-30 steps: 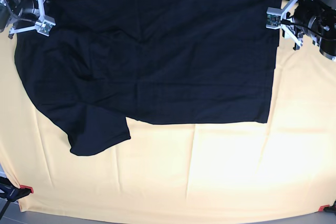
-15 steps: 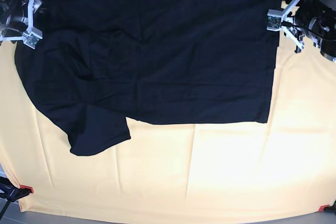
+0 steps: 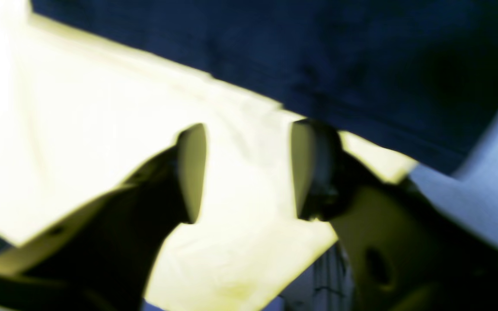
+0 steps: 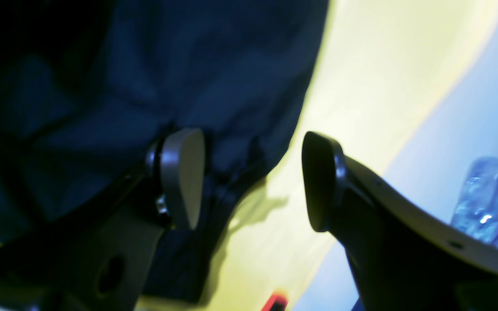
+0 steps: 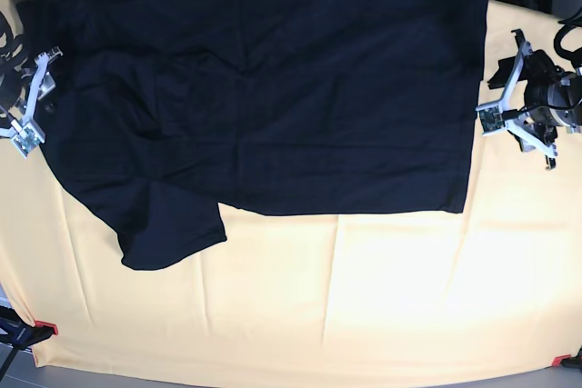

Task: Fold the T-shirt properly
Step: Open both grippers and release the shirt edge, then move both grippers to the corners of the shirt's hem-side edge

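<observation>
The left wrist view is blurred for me, but the right one shows folds in the T-shirt [image 3: 318,56]. In the base view its top edge is inside the frame.

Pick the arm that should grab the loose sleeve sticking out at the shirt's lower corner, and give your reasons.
Probably right. The right gripper hangs open at the T-shirt edge on the sleeve side. The left gripper, also open, sits over the yellow cloth past the opposite hem, the shirt's whole width away.
</observation>
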Controlling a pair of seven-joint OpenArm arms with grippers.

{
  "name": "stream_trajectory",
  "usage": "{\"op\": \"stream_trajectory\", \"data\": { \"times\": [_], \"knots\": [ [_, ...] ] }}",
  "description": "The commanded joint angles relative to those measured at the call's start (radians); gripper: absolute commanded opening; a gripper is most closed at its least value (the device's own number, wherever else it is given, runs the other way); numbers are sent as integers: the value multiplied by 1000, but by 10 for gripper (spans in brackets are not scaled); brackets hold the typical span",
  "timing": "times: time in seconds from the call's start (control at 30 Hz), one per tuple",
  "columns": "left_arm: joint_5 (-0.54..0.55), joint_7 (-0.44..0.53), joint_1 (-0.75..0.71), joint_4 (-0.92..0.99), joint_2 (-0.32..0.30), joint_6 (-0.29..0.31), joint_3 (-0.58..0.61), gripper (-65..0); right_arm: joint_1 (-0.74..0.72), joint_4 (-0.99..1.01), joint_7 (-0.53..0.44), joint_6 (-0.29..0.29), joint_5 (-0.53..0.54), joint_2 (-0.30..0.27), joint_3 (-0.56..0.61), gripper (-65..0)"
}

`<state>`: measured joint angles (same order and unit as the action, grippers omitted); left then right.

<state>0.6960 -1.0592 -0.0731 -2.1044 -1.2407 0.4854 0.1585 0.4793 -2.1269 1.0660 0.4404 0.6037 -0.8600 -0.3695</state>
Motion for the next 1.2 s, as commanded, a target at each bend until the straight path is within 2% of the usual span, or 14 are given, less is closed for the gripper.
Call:
{"op": "stream_trajectory", "data": {
  "times": [0.0, 0.07, 0.17, 0.33, 0.47, 0.57, 0.67, 0.7, 0.87, 1.0, 1.17],
  "knots": [
    [-14, 22, 20, 11, -12, -11, -9, -265, -24, -8, -32, -16, -21, -19, -13, -270],
    [-39, 38, 42, 52, 16, -33, -10, -235, -63, 10, -78, -37, -50, -16, -13, -248],
    [-98, 54, 91, 117, 58, -97, -10, -232, -125, 79, -130, -53, -59, -15, -13, -210],
    [-183, 76, 219, 260, 145, -220, -10, -232, -238, 261, -158, -47, -39, -1, -13, -211],
    [-192, 95, 314, 408, 225, -244, -11, -232, -294, 396, -157, -14, 32, 1, -13, -211],
    [-185, 114, 370, 540, 296, -244, -35, -232, -312, 436, -153, -1, 42, 1, -13, -211],
    [-131, 147, 414, 688, 371, -242, -102, -232, -311, 436, -153, -2, 48, 1, -13, -211],
    [-94, 146, 430, 736, 399, -222, -134, -232, -311, 436, -154, -2, 48, 1, -13, -211],
    [143, 147, 482, 954, 514, -40, -288, -232, -311, 436, -155, -2, 51, 1, -13, -211],
    [258, 154, 489, 1067, 571, 74, -313, -232, -311, 436, -155, -2, 51, 1, -13, -211],
    [243, 173, 486, 1125, 629, 92, -312, -232, -311, 436, -157, -2, 51, 1, -13, -211]
  ]
}}
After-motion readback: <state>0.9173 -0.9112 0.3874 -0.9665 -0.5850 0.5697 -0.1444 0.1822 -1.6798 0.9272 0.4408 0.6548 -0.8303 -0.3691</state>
